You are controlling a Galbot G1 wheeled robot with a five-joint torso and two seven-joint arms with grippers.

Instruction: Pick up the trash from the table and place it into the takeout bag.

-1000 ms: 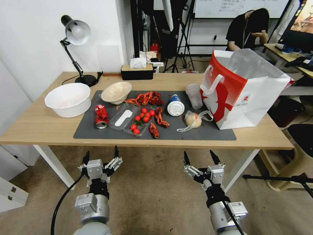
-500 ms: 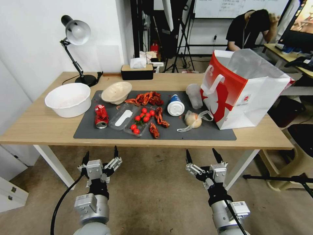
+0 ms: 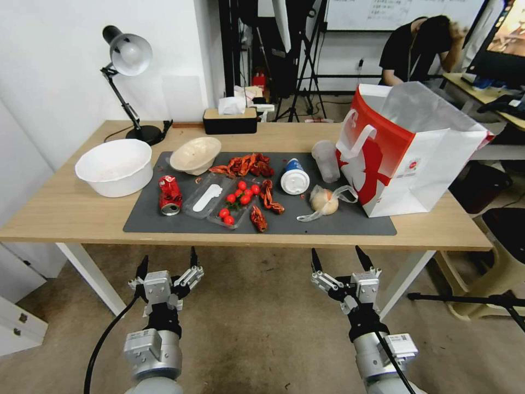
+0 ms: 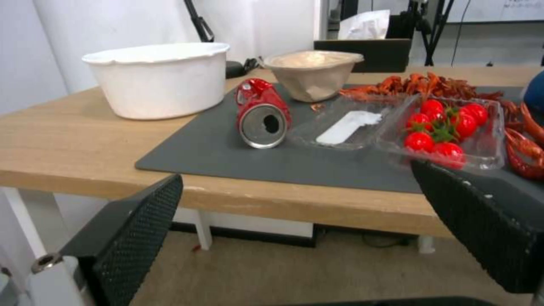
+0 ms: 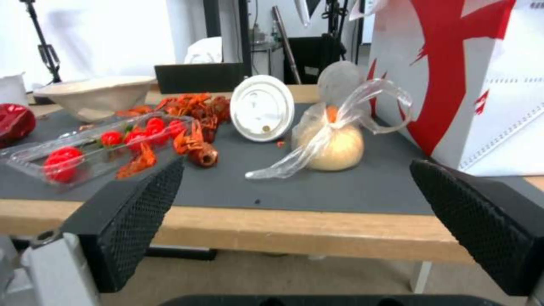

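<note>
Trash lies on the dark mat of the table (image 3: 65, 213): a crushed red can (image 3: 169, 195) (image 4: 262, 114), a beige bowl (image 3: 195, 155) (image 4: 313, 72), a white blue-labelled cup (image 3: 295, 177) (image 5: 262, 107) on its side, a clear plastic cup (image 3: 326, 160) and a knotted clear bag (image 3: 324, 201) (image 5: 331, 142). The takeout bag (image 3: 407, 148) (image 5: 482, 80) stands open at the table's right end. Both grippers hang below the front edge, open and empty: left gripper (image 3: 167, 260) before the can, right gripper (image 3: 338, 258) before the knotted bag.
A big white bowl (image 3: 115, 166) and a desk lamp (image 3: 128, 60) occupy the table's left part. Red crayfish shells (image 3: 246, 164) and a clear tray of cherry tomatoes (image 3: 232, 205) lie mid-mat. A black tissue box (image 3: 229, 120) sits at the back edge. White table legs (image 3: 90, 271) flank the arms.
The left gripper has sunk slightly lower in the head view, and the right one has risen slightly and shifted a little rightward. Nothing on the table has moved.
</note>
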